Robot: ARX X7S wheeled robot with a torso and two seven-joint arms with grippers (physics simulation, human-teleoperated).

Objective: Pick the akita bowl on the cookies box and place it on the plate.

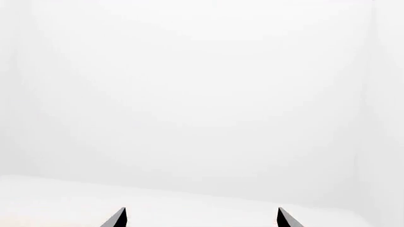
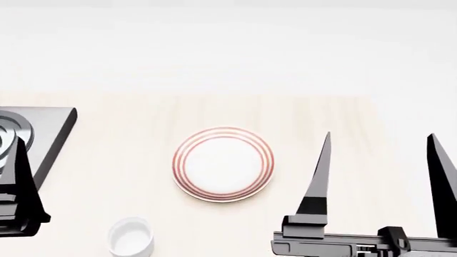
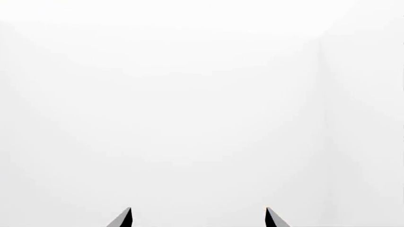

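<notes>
The plate lies flat in the middle of the counter, with nothing on it. The right gripper hangs beside the plate with jaws spread wide, holding nothing; the left gripper is spread too, facing only blank white. A white cup stands near the plate — the akita bowl and the cookies box are out of view.

The round white plate with thin red rings near its rim lay flat on the pale wooden table, about in the middle. Nothing sat on it. The bowl and the cookies box could not be seen.
</notes>
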